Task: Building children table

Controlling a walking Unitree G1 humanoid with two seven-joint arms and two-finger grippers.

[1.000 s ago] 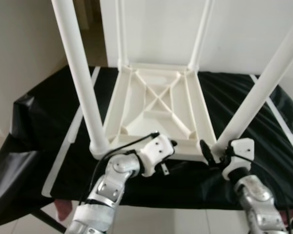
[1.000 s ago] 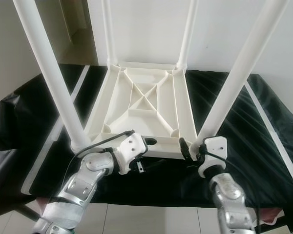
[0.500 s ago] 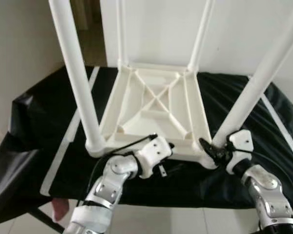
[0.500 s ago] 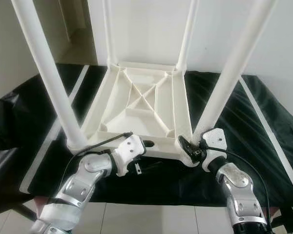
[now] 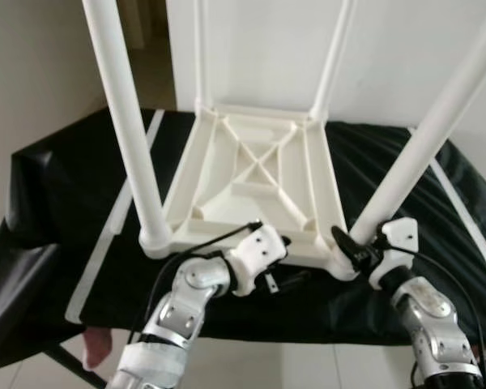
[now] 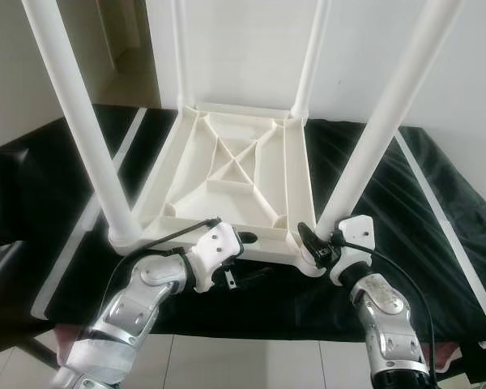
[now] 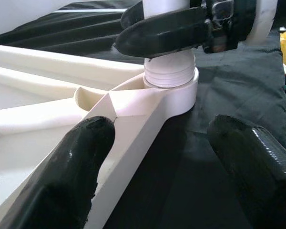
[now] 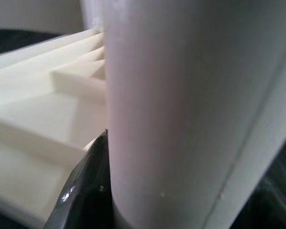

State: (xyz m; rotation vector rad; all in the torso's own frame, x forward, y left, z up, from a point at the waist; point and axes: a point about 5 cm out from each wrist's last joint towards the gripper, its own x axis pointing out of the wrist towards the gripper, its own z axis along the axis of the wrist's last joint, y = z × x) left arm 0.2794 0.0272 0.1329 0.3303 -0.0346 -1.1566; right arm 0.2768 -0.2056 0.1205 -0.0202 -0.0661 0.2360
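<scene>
Surface: a black sheet [image 5: 65, 186] spread over a table, white wall behind.
Children's table [image 5: 259, 174]: white plastic, lying upside down on the sheet, four legs pointing up.
Right gripper [image 6: 312, 243]: fingers clenched around the base of the near right leg [image 5: 425, 138], just above its socket.
Left gripper [image 7: 174, 157]: fingers spread apart, one over the near edge of the tabletop, grasping nothing.
</scene>
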